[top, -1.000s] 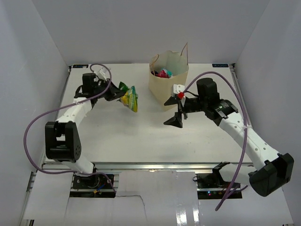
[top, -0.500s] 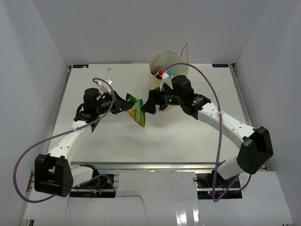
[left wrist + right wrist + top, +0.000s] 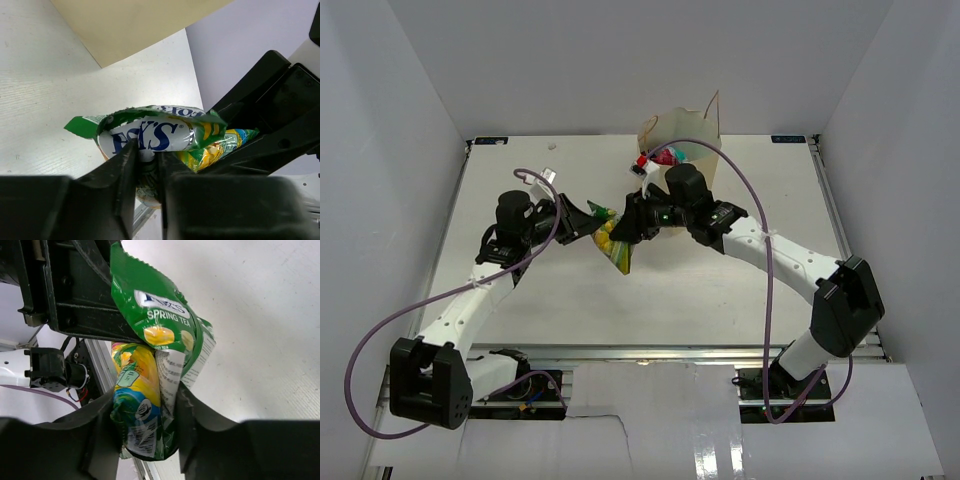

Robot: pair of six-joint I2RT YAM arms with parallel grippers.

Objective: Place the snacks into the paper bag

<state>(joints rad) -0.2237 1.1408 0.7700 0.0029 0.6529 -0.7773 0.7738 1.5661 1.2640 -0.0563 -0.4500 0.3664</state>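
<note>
Table | left gripper pinches green-yellow packet | right gripper (wide 1 s ago) clamps it

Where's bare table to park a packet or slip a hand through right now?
Free: the near strip of table between left arm and right arm; the far-left corner behind the left arm; right of the paper bag. Crowded: centre, where left fingers and right fingers meet on the green-yellow packet before the bag.

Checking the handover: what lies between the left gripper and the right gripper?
Only the green-yellow snack packet: the left gripper pinches one end, the right gripper clasps the other. The top view shows it bridging them; both wrist views confirm.
</note>
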